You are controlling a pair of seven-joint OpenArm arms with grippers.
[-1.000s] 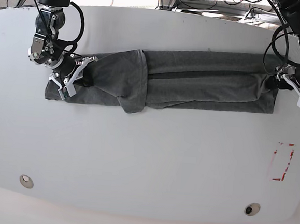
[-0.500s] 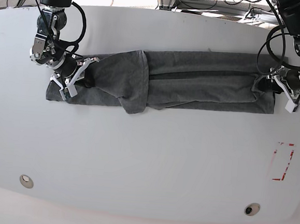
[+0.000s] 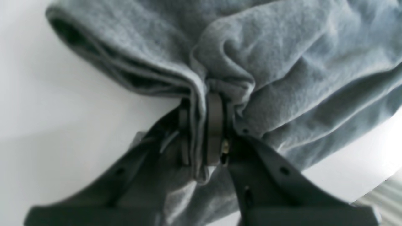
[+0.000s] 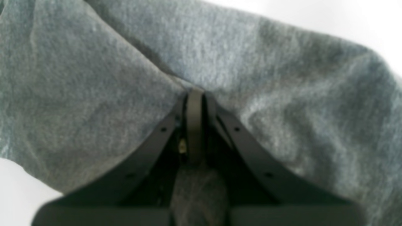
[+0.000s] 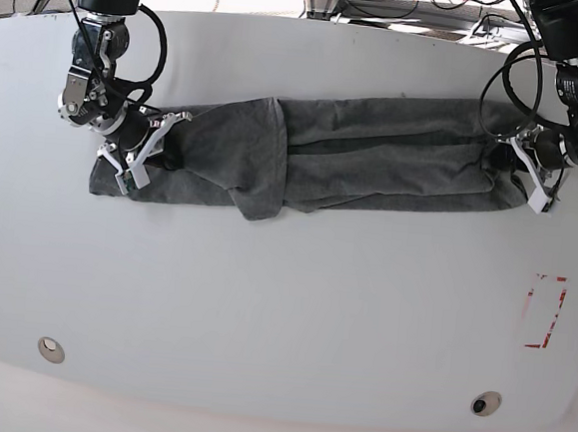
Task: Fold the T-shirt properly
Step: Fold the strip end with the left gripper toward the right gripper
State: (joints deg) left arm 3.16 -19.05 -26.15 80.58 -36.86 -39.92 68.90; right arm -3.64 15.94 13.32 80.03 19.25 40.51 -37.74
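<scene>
So the T-shirt (image 5: 314,158) is lying stretched out as a long, narrow, already-folded band across the upper half of the white table (image 5: 282,306), running from about 9 o'clock to 3 o'clock, with a sleeve flap hanging down toward 6 o'clock left of the middle. The left gripper (image 5: 518,166) is at the 3 o'clock end, and in its wrist view the fingers (image 3: 214,131) are clamped on a bunched fold of the shirt's edge, cloth squeezed into a thin vertical pleat between them, with more fabric puffing up at 12 o'clock and spilling off toward 3. The right gripper (image 5: 153,137) is at the 9 o'clock end, and from its own camera the fingers (image 4: 194,125) are pressed together with the shirt wrapping over them on both sides; looks like a thin layer is pinched in there, but the shot is blurry so I can't make out the exact edge. No print, brand, label or readable writing anywhere on the shirt. Only marking around is a red dashed rectangle outline (image 5: 545,311) on the table at roughly 4 o'clock, no text in it. Fabric is soft, thin, matte charcoal-grey knit, slightly fuzzy close up, creased in soft rolls. The fingers are dark matte plastic, flat and tapered, and the table is smooth with rounded corners.
</scene>
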